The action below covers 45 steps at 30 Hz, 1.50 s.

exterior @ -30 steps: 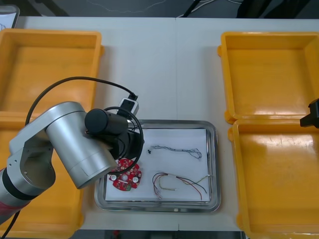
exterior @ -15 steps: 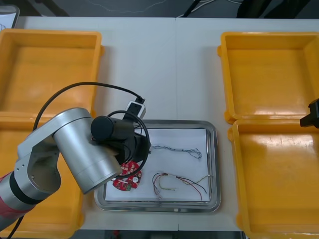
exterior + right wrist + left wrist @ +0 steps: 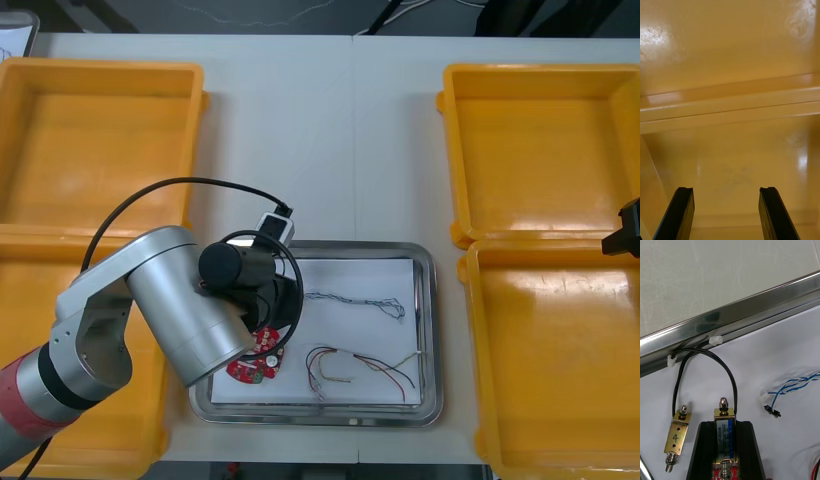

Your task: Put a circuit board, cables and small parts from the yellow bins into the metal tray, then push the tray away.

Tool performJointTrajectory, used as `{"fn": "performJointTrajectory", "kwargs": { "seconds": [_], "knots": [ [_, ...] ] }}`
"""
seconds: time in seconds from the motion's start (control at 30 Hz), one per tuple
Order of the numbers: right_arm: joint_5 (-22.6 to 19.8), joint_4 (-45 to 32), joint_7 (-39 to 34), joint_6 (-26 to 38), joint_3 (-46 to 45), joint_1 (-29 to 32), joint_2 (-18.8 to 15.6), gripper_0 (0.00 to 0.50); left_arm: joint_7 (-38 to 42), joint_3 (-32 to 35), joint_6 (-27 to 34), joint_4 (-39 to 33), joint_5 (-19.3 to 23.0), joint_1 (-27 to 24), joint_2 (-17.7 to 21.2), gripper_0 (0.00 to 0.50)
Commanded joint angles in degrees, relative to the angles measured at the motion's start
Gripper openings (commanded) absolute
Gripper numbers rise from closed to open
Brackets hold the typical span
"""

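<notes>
We see the left gripper (image 3: pixel 725 427) low over the tray's (image 3: pixel 425 262) left end, its fingers clamped on a small metal part (image 3: pixel 724 416). A second part (image 3: pixel 676 433) lies just beside it, each with its own black cable (image 3: pixel 731 375). The board (image 3: pixel 255 365), blue-white cable (image 3: pixel 355 300) and red-yellow cable (image 3: pixel 360 365) lie inside. We judge loading nearly done: release, then push. The table (image 3: pixel 330 130) beyond the tray's far rim is bare. The right gripper (image 3: pixel 726 191) waits, fingers apart, over the right bins (image 3: pixel 540 130).

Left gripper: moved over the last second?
Yes. Left gripper moved right, farther over the metal tray, hiding more of the circuit board.
</notes>
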Motion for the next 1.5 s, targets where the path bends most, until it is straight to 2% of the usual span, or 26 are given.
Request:
{"fn": "performJointTrajectory", "kwargs": {
  "seconds": [0.03,0.6,0.67,0.7,0.8,0.83,0.93,0.97,1.5],
  "knots": [
    [-0.5,-1.7,1.02,0.17,-1.84,0.51,-2.1,0.5,-0.59,-1.59,-1.56,0.5,-1.19,1.11,-1.54,0.0],
    [-0.32,-1.61,1.02,0.17,-1.84,0.51,-2.1,0.5,-0.77,-1.94,-2.7,1.64,-1.36,1.11,-1.72,0.0],
    [-0.41,-1.7,1.02,0.17,-1.84,0.59,-2.1,0.5,-0.68,-1.85,-2.7,1.64,-1.36,1.11,-1.81,0.043],
    [-0.41,-1.7,1.02,0.17,-1.84,0.59,-2.1,0.5,-0.59,-1.94,-2.7,1.64,-1.36,1.11,-1.81,0.137],
    [-0.41,-1.7,1.02,0.17,-1.84,0.51,-2.1,0.5,-0.42,-1.94,-2.7,1.64,-1.36,1.2,-1.81,0.286],
    [-0.41,-1.7,1.02,0.17,-1.84,0.51,-2.1,0.5,-0.33,-1.85,-2.79,1.64,-1.36,1.11,-1.9,0.383],
    [-0.32,-1.7,1.02,0.17,-1.84,0.51,-2.1,0.5,-0.15,-1.85,-2.7,1.64,-1.28,1.11,-1.9,0.486],
    [-0.41,-1.7,1.02,0.17,-1.84,0.51,-2.1,0.5,-0.15,-1.85,-2.79,1.64,-1.36,1.11,-1.9,0.5],
    [-0.5,-1.7,1.11,0.17,-1.84,0.51,-2.1,0.5,0.29,-1.15,-2.61,0.59,-1.19,1.11,-2.16,0.5]
  ]
}}
